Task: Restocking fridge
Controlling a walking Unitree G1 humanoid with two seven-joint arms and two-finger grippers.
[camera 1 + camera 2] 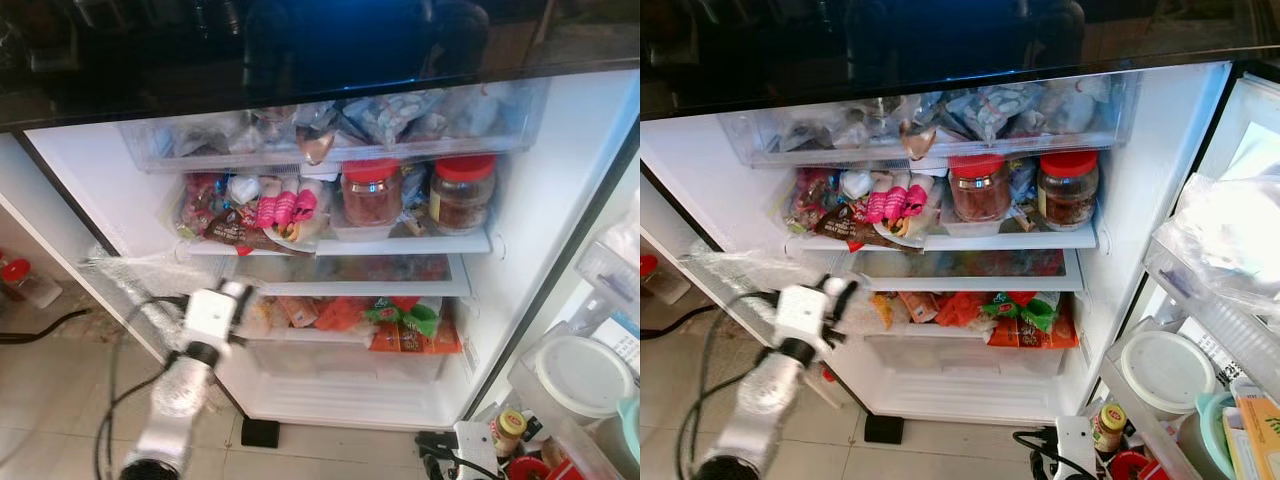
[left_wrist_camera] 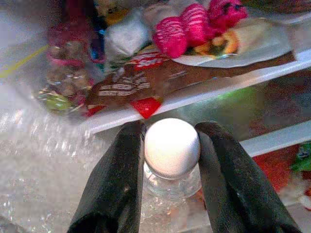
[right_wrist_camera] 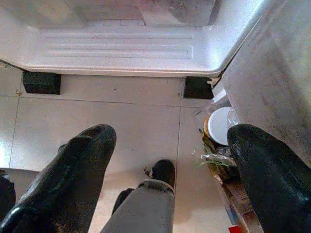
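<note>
My left hand (image 2: 170, 165) grips a white-capped bottle (image 2: 172, 148) before the open fridge (image 1: 560, 200); next I must find it shelf room. Right hand (image 3: 170, 170) hangs open, empty.

clear bottle (image 2: 171, 167) | white cap | upright | gripped before fridge's (image 1: 560, 200) lower shelf

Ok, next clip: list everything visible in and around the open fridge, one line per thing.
Jars: two, red lids, brown contents, right of upper shelf.
Pink packets: three, on a printed food bag, upper shelf.
Brown wrapper: one, upper shelf front edge.
Top drawer: one, clear, holding bagged food.
Orange and green packets: several, lower drawer.
White lidded tub: one, door shelf.
Yellow-lidded jar: one, low on door.
Bottle: one, clear, white cap.
Left gripper: shut on the bottle, below the upper shelf.
Right gripper: open, over floor tiles.
</note>
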